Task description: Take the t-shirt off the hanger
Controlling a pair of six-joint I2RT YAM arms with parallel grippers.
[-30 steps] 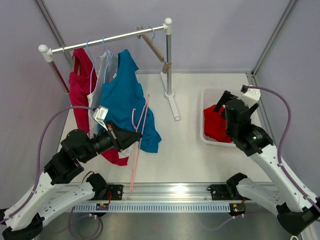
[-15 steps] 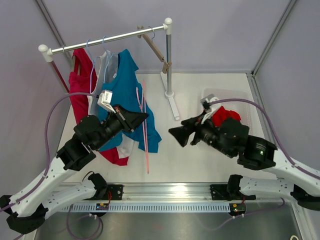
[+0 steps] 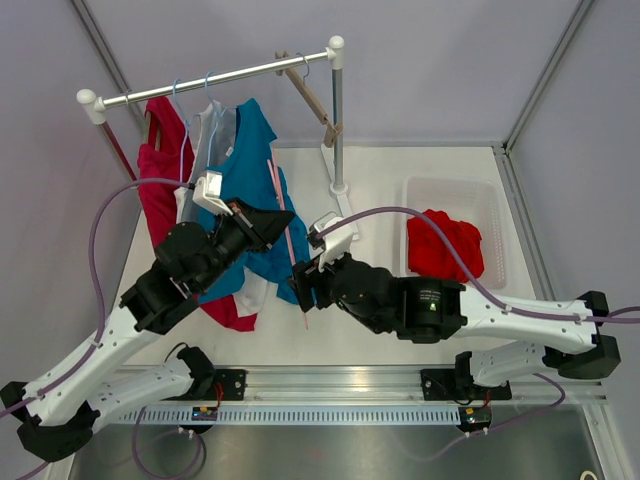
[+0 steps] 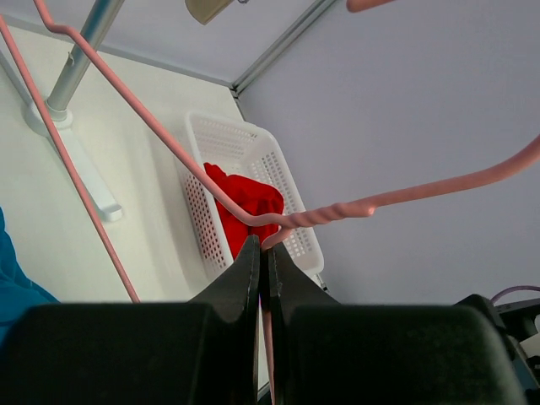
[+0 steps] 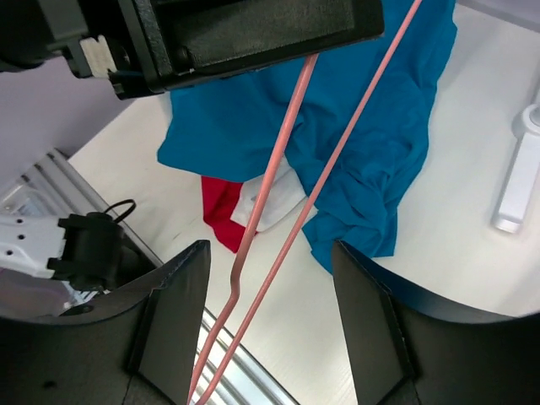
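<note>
Fingers (image 4: 245,278) of the left gripper (image 4: 263,253) are pressed together on the thin wire of a pink hanger (image 4: 337,211), pinching it just below the twisted neck. In the overhead view the pink hanger (image 3: 290,245) slants down from that grip across the front of a teal t-shirt (image 3: 245,175) toward the white table (image 3: 380,310). The teal t-shirt hangs from the rail of a garment rack (image 3: 215,78), and its lower folds lie on the table. The right gripper (image 5: 268,253) sits low beside the hanger's lower end. Its two fingers are spread wide, both pink wires run through the gap between them, and neither finger touches a wire. From that wrist camera the hanger (image 5: 291,126) runs up into the black body of the left gripper, with the teal t-shirt (image 5: 380,110) behind it. A red garment (image 3: 445,245) lies crumpled in a white perforated basket (image 3: 450,183) on the right of the table, well apart from both grippers. A dark red garment (image 3: 160,170) and a white one (image 3: 205,135) hang on the rail to the left of the teal t-shirt.
</note>
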